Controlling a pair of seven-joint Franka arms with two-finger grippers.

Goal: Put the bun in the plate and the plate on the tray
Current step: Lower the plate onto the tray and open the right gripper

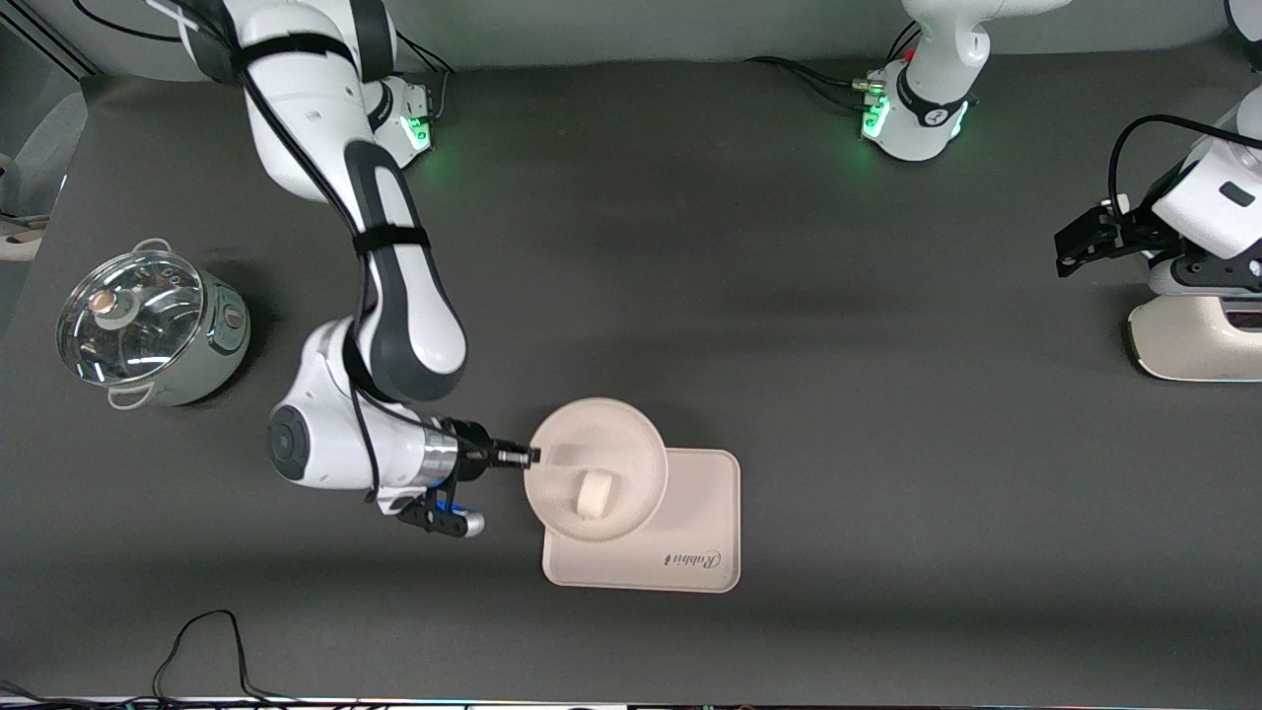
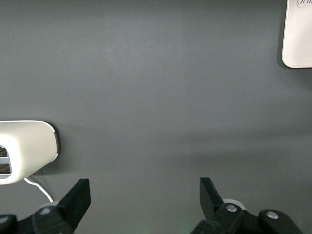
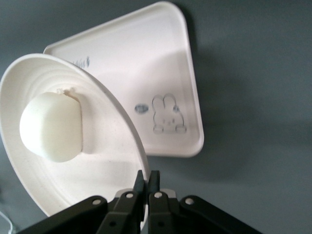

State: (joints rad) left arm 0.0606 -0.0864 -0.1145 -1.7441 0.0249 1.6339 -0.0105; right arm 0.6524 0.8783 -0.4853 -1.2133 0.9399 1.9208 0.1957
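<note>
The right claw (image 1: 527,456) is closed on the rim of the plate (image 1: 631,434), gripping it at the plate's 9 o'clock edge in the front view. The plate is held above the tray (image 1: 705,513), overlapping the tray corner toward the right arm's end of the surface (image 1: 887,296); whether it touches the tray cannot be determined. In the right wrist view the plate appears tilted. The bun (image 1: 594,492) lies in the plate, toward its 6 o'clock side in the front view.

The left claw (image 2: 146,204) waits over bare surface at the left arm's end, fingers wide apart and holding nothing.

Risks from this position:
- A tilted plate may let the bun roll over the rim.
- A single-edge grip may slip under the plate's weight.
- Release while the plate overhangs the tray edge may leave it tipping off.

The lidded pot (image 1: 148,330) stands well clear.
</note>
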